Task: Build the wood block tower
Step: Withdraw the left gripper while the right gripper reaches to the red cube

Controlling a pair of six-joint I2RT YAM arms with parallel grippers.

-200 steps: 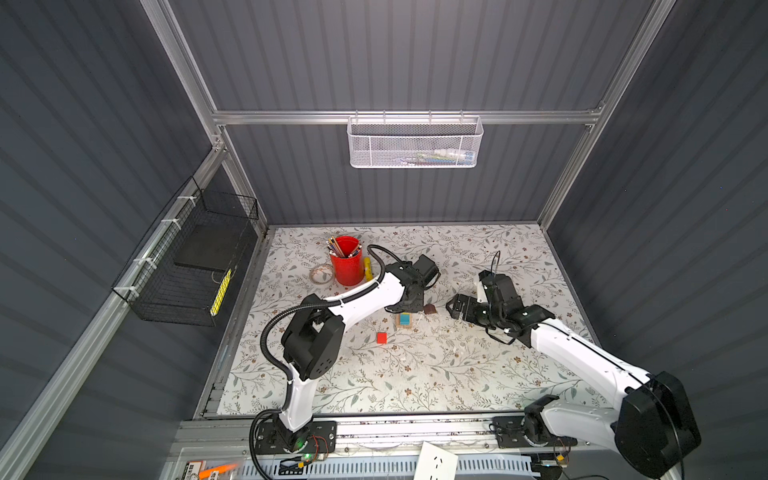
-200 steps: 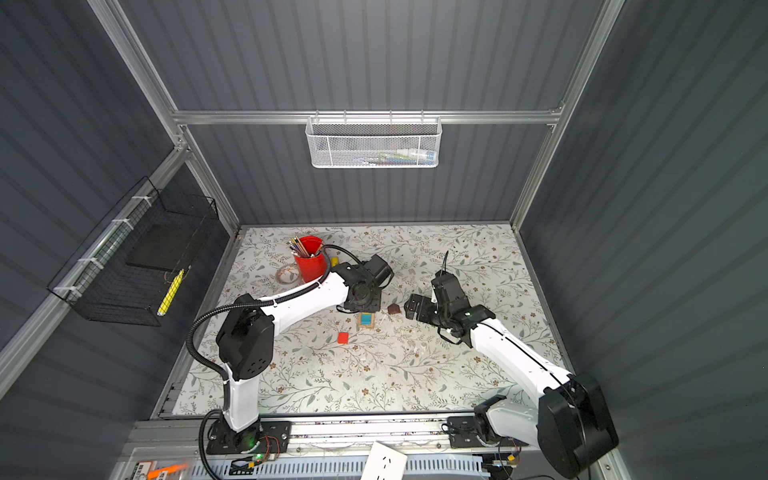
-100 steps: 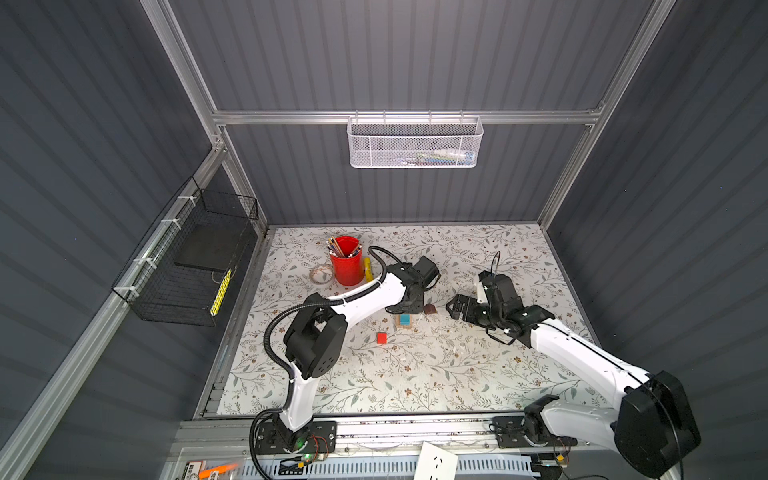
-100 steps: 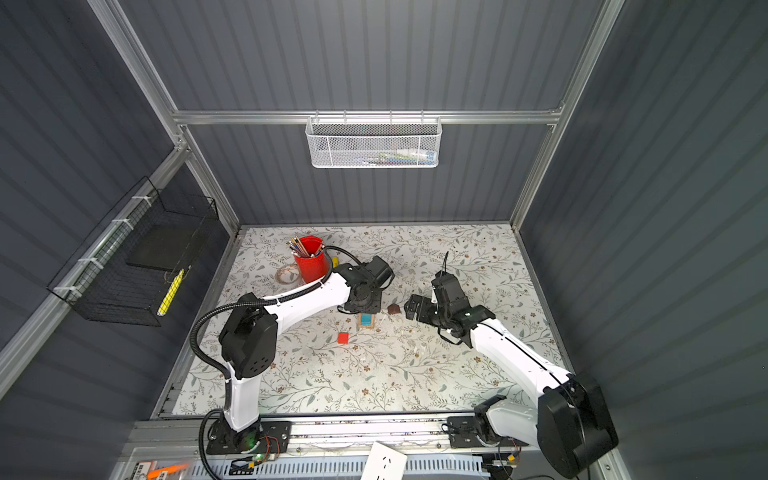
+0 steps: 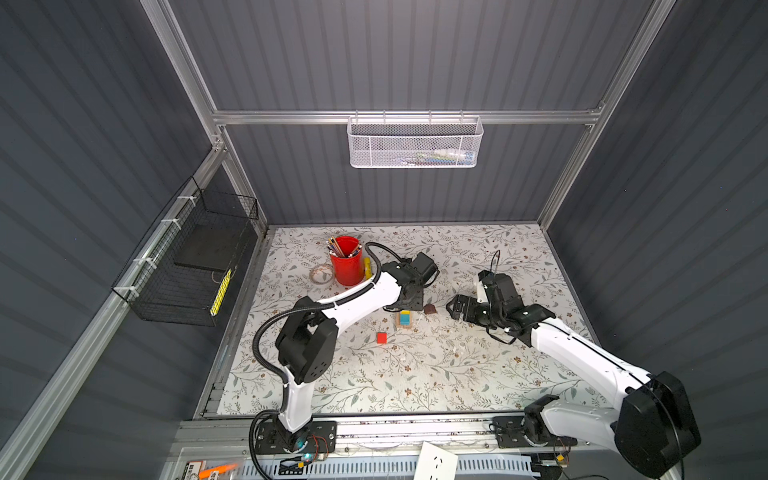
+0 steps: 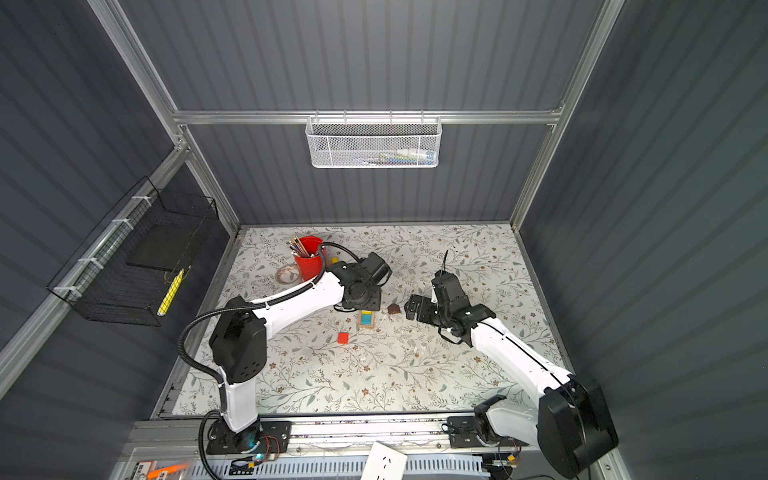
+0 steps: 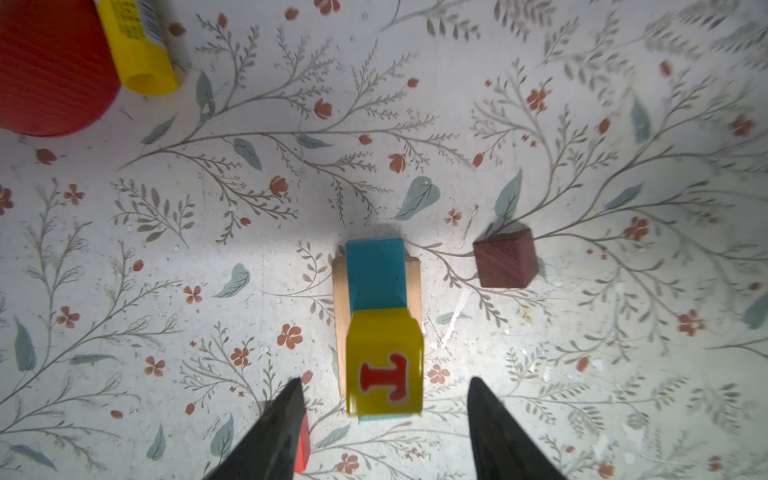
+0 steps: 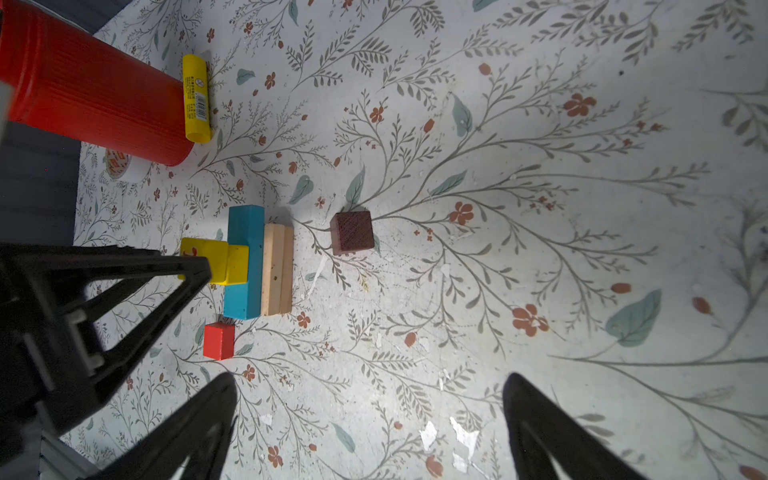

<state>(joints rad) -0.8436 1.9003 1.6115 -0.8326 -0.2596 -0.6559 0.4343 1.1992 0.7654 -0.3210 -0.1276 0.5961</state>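
Stack near the middle of the desk [image 5: 457, 374]: two tan planks [image 8: 277, 270] lying flat, a blue plank [image 7: 376, 274] flat on them, and a yellow cube [image 7: 386, 370], red "T" upward, on top. A brown block [image 7: 503, 259] and a red cube [image 8: 219, 340] lie beside it, apart.

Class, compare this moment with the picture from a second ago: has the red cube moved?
No. The red cube lies on the same spot of the floral mat, unchanged relative to the red pencil cup.
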